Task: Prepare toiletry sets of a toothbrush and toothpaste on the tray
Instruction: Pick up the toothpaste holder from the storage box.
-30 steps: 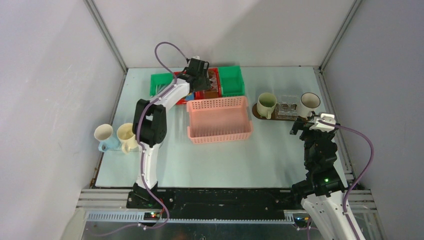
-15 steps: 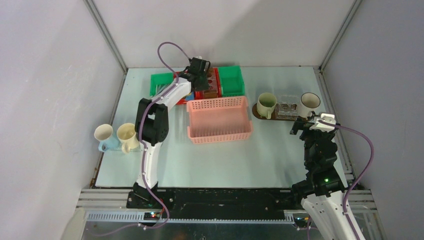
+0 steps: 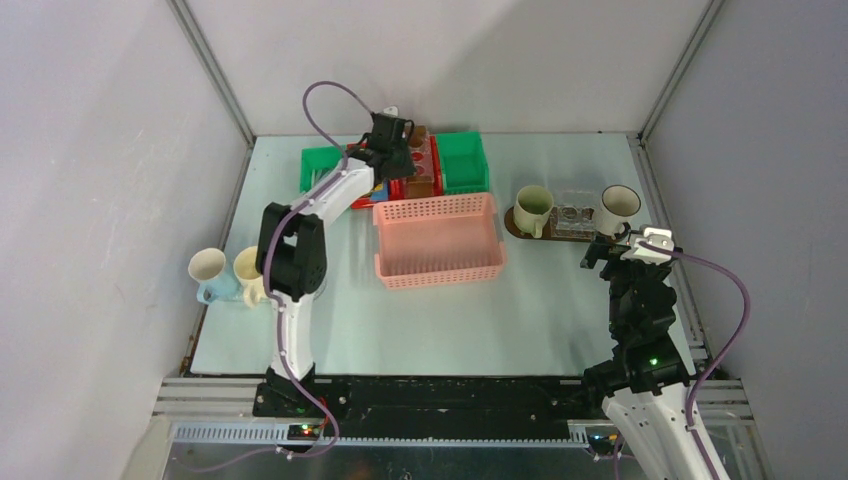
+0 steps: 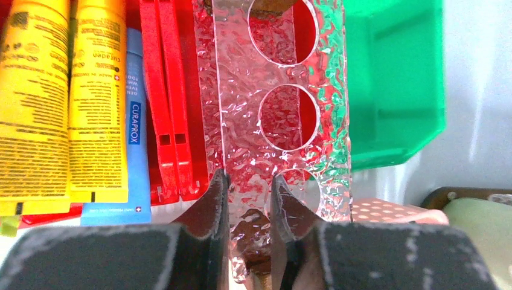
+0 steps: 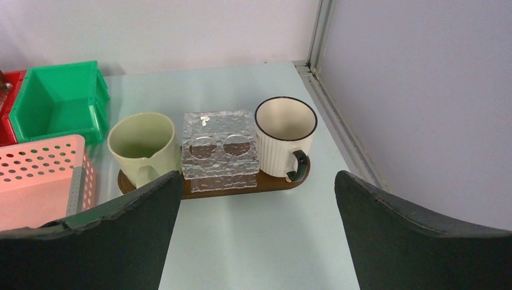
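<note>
The left gripper (image 4: 247, 181) has its jaws drawn close on a clear, pebbled plastic rack pierced with round holes (image 4: 232, 121). One finger sits at the rack's outer edge and the other at its nearest hole, with the strip of plastic clamped between them. The rack lies over a red plastic bin (image 4: 172, 90) at the far side of the table.

The right gripper (image 5: 256, 178) has its fingers wide apart and holds nothing. It hangs just near of the dark brown oval wooden tray (image 5: 275, 186), which is at the far right.

Only the left wrist view shows two yellow tubes (image 4: 36, 103) and a blue tube (image 4: 136, 121) lying side by side in the red bin (the overhead camera has the arm in the way).

Only the right wrist view makes the tray's load plain:
- a pale green ceramic mug (image 5: 140, 145);
- a second clear rack with two holes (image 5: 218, 145);
- a white ribbed mug with a dark rim (image 5: 284, 142).

The overhead view alone shows a pink lattice basket (image 3: 438, 240) in full at mid-table and two pale mugs (image 3: 228, 272) at the left edge.
</note>
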`<action>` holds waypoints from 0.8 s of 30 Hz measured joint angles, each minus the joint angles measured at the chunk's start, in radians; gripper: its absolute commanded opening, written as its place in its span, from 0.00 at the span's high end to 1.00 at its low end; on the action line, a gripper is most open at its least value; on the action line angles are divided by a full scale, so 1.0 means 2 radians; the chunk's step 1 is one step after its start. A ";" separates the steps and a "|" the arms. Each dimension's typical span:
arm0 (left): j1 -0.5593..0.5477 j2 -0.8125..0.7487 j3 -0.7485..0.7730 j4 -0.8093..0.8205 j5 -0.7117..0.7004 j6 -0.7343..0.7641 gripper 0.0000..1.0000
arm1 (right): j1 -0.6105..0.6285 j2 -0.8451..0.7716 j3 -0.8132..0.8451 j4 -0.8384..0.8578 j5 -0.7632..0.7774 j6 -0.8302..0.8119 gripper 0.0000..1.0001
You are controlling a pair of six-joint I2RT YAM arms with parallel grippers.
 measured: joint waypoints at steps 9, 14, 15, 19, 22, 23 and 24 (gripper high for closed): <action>0.003 -0.081 -0.042 0.048 -0.004 -0.005 1.00 | 0.000 -0.003 0.000 0.000 -0.001 0.000 0.01; 0.014 -0.137 -0.092 0.074 -0.014 -0.017 1.00 | 0.000 -0.006 0.000 0.000 -0.004 0.000 0.01; 0.017 -0.148 -0.104 0.077 -0.017 -0.019 1.00 | 0.000 -0.006 0.000 0.000 -0.004 0.000 0.00; 0.036 -0.196 -0.156 0.082 -0.035 -0.031 1.00 | 0.000 -0.006 0.000 0.000 -0.007 0.000 0.01; 0.056 -0.245 -0.209 0.085 -0.054 -0.040 1.00 | 0.000 -0.007 0.000 0.000 -0.009 0.001 0.01; 0.064 -0.263 -0.227 0.085 -0.062 -0.043 1.00 | 0.001 -0.007 0.000 0.000 -0.009 0.001 0.01; 0.072 -0.283 -0.247 0.085 -0.071 -0.046 1.00 | 0.002 -0.007 -0.001 0.001 -0.009 0.001 0.01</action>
